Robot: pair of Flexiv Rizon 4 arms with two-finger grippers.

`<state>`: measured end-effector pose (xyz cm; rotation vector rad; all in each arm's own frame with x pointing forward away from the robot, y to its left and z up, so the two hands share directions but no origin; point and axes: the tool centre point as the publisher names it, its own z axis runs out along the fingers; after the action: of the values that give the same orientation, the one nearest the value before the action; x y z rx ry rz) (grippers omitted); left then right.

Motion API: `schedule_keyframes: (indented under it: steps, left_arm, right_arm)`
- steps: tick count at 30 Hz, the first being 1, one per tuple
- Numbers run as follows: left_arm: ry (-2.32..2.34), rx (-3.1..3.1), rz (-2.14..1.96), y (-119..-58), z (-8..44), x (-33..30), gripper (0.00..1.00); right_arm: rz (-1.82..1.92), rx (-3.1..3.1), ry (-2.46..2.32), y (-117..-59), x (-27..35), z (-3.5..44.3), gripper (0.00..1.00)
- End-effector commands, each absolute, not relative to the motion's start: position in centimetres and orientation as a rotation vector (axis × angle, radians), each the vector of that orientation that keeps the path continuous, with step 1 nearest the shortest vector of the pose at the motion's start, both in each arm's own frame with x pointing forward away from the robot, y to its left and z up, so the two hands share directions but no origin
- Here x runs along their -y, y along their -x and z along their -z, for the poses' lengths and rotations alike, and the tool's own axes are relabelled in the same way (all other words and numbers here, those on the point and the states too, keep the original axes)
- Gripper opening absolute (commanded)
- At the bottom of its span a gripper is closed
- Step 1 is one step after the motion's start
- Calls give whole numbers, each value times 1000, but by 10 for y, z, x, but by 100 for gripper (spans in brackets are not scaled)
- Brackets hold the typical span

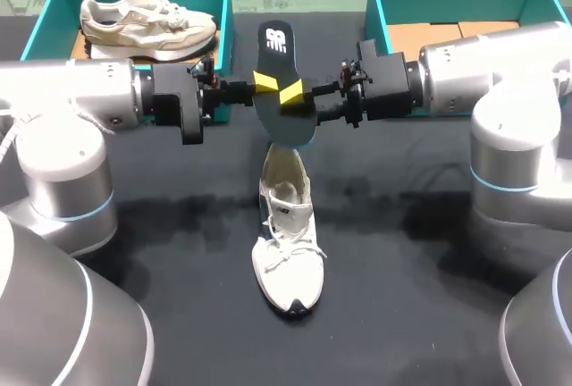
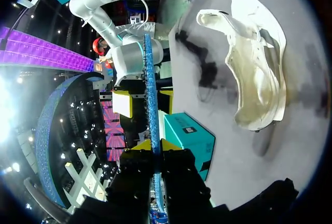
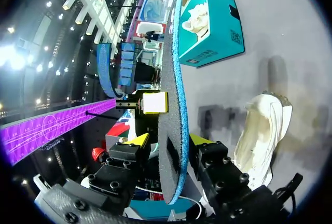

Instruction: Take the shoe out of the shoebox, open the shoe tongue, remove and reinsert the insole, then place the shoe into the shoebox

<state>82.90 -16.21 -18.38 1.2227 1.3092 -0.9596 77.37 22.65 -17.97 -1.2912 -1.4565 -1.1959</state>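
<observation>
A black insole [image 1: 277, 51] with a blue edge hangs on edge in the air above the table's middle. My left gripper [image 1: 265, 85] comes in from the left and is shut on it; both yellow tips press the insole's [image 2: 149, 89] edge at my left gripper [image 2: 155, 145]. My right gripper [image 1: 293, 94] meets it from the other side. Its fingers stand on either side of the insole [image 3: 174, 105], with a small gap at one finger, so my right gripper [image 3: 168, 140] is open. The white shoe [image 1: 286, 243] stands on the table under the insole, toe toward me, tongue pulled up.
A teal shoebox [image 1: 40, 20] at the back left holds another pale shoe [image 1: 147, 21]. A second teal shoebox [image 1: 380, 11] at the back right shows only its cardboard floor. The tabletop is dark cloth.
</observation>
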Motion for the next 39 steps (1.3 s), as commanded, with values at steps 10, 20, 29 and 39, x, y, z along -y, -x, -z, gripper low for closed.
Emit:
schedule_keyframes:
  steps: [10,20,29,39]
  left_arm:
    - [-1245,-1266,964,-828,184,161,0]
    - [-1259,-1251,983,-825,187,164,0]
    - [-1254,-1446,1018,-816,170,122,100]
    - [-1283,-1631,991,-813,169,97,100]
  right_arm:
    - [1181,1454,1287,-778,-230,183,28]
    - [1190,1438,1283,-779,-229,185,0]
    - [1229,1439,1287,-778,-219,187,0]
    - [1260,1498,1218,-783,-215,189,0]
